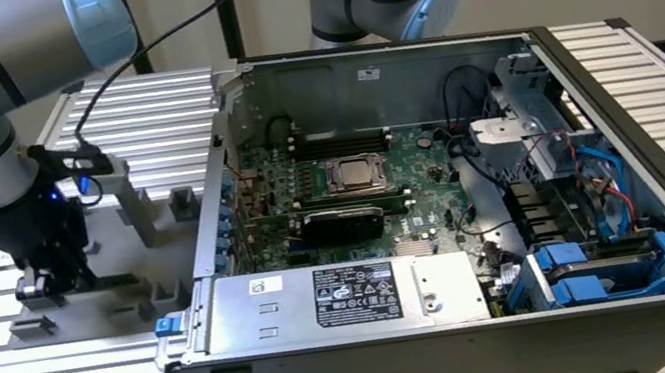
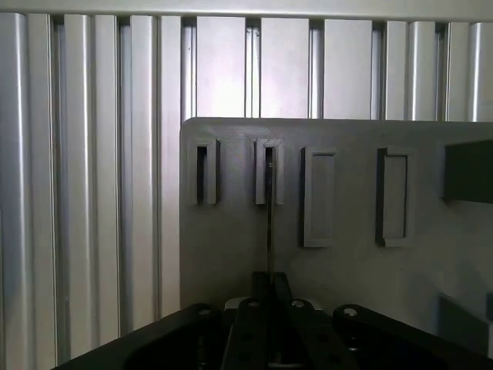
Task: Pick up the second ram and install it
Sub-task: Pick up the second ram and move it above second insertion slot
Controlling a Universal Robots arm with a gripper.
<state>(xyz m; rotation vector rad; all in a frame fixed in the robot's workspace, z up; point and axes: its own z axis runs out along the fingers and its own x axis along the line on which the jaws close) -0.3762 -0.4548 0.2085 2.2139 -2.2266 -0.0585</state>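
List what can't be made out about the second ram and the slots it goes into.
1. Second ram: edge-on in the wrist view, a thin line from a slot in the grey fixture; its chips are unreadable.
2. Its gripped end: covered by the end effector in the wrist view; in the exterior view the arm's wrist hides part of the stick.
3. Motherboard memory slots: too small in the exterior view to tell which are filled.
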